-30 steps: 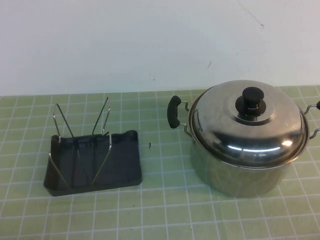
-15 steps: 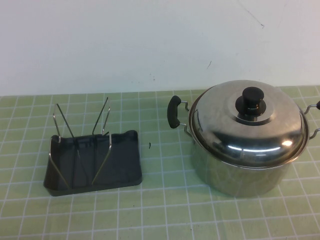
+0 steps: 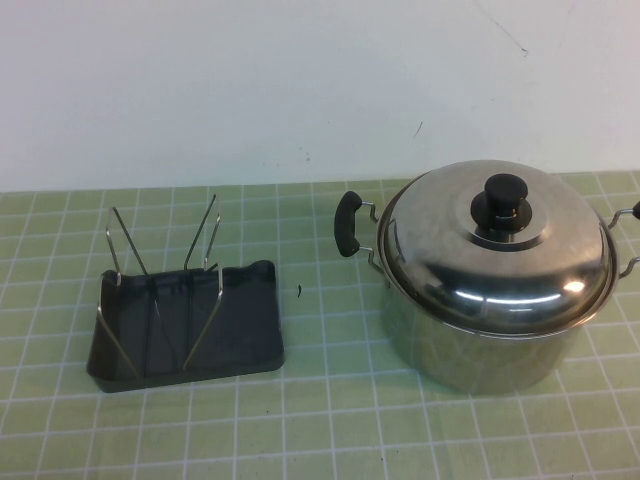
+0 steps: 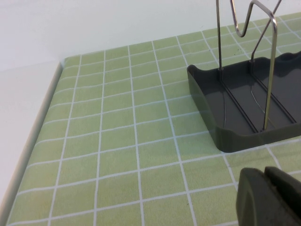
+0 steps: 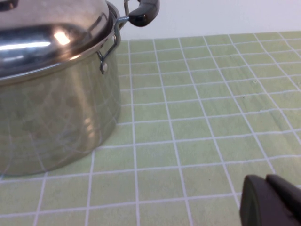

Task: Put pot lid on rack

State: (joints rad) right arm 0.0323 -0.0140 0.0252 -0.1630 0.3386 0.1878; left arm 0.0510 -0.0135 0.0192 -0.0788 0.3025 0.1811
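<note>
The shiny domed pot lid (image 3: 500,250) with a black knob (image 3: 506,192) sits closed on the steel pot (image 3: 480,345) at the right of the table. It also shows in the right wrist view (image 5: 51,33). The dark grey rack (image 3: 190,325) with upright wire prongs (image 3: 205,240) stands at the left, apart from the pot; its corner shows in the left wrist view (image 4: 244,108). Neither gripper shows in the high view. My left gripper (image 4: 265,176) is shut and empty near the rack's corner. My right gripper (image 5: 268,183) is shut and empty beside the pot.
The table is covered by a green checked mat (image 3: 320,420). A white wall (image 3: 300,90) runs along the back. The pot's black side handle (image 3: 347,223) sticks out toward the rack. The mat's edge (image 4: 33,141) shows in the left wrist view.
</note>
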